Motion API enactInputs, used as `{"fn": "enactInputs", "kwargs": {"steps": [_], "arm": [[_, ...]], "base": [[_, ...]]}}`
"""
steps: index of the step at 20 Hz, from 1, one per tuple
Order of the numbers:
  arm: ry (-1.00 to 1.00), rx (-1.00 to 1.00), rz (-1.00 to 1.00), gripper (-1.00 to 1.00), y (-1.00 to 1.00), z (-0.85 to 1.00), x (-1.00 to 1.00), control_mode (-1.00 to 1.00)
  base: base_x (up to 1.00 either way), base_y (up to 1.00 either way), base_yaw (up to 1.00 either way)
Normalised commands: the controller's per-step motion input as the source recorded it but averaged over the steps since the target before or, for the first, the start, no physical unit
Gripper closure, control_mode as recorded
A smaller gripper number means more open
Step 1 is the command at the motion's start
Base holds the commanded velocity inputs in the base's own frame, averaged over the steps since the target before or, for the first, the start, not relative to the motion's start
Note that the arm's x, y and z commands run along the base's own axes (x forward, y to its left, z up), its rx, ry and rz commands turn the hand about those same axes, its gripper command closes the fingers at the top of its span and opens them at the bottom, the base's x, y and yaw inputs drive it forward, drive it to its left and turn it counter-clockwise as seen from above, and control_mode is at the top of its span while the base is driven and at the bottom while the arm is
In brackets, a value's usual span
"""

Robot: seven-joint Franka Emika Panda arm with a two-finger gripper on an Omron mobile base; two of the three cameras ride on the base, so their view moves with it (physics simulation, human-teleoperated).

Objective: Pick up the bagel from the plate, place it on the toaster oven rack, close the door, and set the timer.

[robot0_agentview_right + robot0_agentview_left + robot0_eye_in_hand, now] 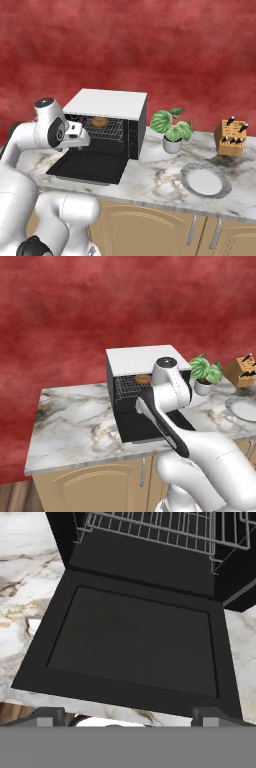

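Observation:
The black toaster oven (116,387) (141,131) with a white top stands on the marble counter. Its door (137,430) (90,167) (135,642) lies folded down flat. A brown bagel (143,378) (99,121) rests on the silver wire rack (126,387) (111,132) (160,527) inside. The pale plate (242,407) (206,181) sits bare to the right of the oven. My gripper (127,716) hangs open over the front part of the lowered door, holding nothing, its fingertips (50,714) spread wide.
A potted green plant (205,373) (172,130) stands just right of the oven, and a wooden knife block (242,371) (231,137) is farther right. Marble counter (75,421) (20,587) stretches left of the oven, with a red wall behind.

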Motion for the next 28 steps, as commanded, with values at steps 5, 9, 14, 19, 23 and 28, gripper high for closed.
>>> {"fn": "enactInputs", "kwargs": {"steps": [5,9,14,19,23,28], "arm": [[0.0,-0.23,0.28,-1.0,0.88,0.39,-0.79,-1.0],[0.0,-0.25,0.24,-1.0,0.81,0.22,-0.7,-1.0],[-0.06,-0.23,0.14,-1.0,0.57,0.07,-0.59,-1.0],[-0.21,-0.15,0.04,-1.0,0.35,0.0,-0.18,-1.0],[-0.14,-0.11,0.0,-1.0,0.19,-0.12,0.13,-1.0],[-0.03,-0.07,0.0,-1.0,0.0,-0.26,0.31,-1.0]], "base": [[0.0,0.0,0.0],[0.0,0.0,0.0],[0.0,0.0,0.0],[0.0,0.0,0.0],[0.0,0.0,0.0],[0.0,0.0,0.0]]}}
